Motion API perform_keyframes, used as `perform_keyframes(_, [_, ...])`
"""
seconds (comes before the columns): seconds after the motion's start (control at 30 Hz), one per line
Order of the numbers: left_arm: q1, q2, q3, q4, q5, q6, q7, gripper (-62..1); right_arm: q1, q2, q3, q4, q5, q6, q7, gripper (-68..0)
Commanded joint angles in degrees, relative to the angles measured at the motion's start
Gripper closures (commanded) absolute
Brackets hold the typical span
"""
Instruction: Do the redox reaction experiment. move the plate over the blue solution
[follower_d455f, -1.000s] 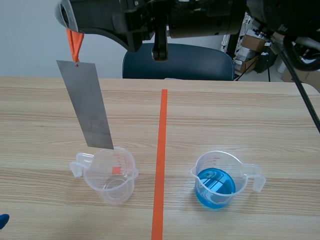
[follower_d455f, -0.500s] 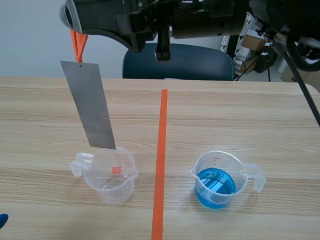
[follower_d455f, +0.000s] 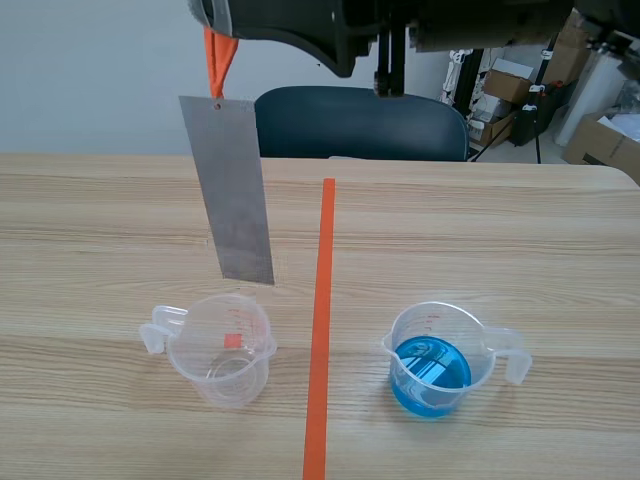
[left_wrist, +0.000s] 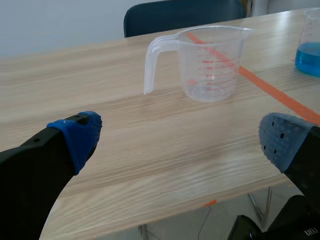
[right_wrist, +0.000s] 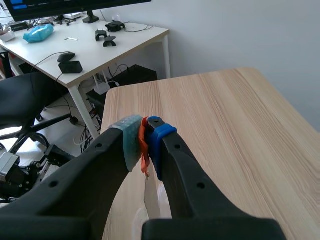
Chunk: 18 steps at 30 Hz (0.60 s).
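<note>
Blue-padded fingers of the left gripper (left_wrist: 180, 136) stand wide at the near table (left_wrist: 125, 125) edge, the empty cup (follower_d455f: 222, 345) ahead at one o'clock. The blue solution (follower_d455f: 430, 372) sits at that cup's three o'clock. The metal plate (follower_d455f: 235, 190) hangs tilted at the empty cup's twelve o'clock, its orange loop (follower_d455f: 218, 58) pinched in the right gripper (right_wrist: 142, 145).

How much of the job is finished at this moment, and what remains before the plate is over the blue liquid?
Done: the metal plate hangs clear of the table from its orange strap. In hand: the right gripper is shut on that strap. Left: the plate hangs by the empty cup; it has yet to cross the tape line to the cup of blue liquid.
</note>
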Motion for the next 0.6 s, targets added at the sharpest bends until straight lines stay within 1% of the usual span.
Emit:
perform_keyframes(0.0, [2.8,-1.0,-0.2,0.7,-0.9,0.3,-2.6,-62.3,1.6,1.8,0.9,0.8,1.2,1.5,2.5,-0.4])
perform_keyframes(0.03, [4.0,-1.4,-0.2,1.1,-1.6,0.3,-2.6,-62.3,1.6,2.7,0.9,0.8,1.4,2.4,3.3,-0.4])
perform_keyframes(0.13, [8.0,-3.3,-0.2,3.5,-5.5,0.3,-2.6,-62.3,1.6,5.5,0.9,0.8,1.7,3.6,5.7,-0.4])
perform_keyframes(0.2, [11.0,-4.7,-0.2,5.9,-7.8,0.3,-2.6,-62.3,1.6,7.5,0.9,0.8,1.7,5.2,7.1,-0.4])
perform_keyframes(0.3, [15.6,-6.8,-0.2,9.9,-10.4,0.3,-2.6,-62.3,1.6,10.4,0.9,0.8,1.7,7.2,9.4,-0.4])
perform_keyframes(0.47, [22.7,-8.7,-2.8,16.5,-12.5,0.3,-2.6,-62.3,1.6,15.6,0.9,0.8,3.5,11.5,11.6,-0.4])
perform_keyframes(0.5, [23.9,-8.9,-3.6,17.8,-12.9,0.3,-2.6,-62.3,1.6,16.6,0.9,0.8,3.9,12.1,11.9,-0.4])
perform_keyframes(0.57, [26.2,-9.5,-5.2,20.3,-12.9,0.3,-2.6,-62.3,1.6,18.3,0.9,0.8,4.0,12.3,12.8,-0.4])
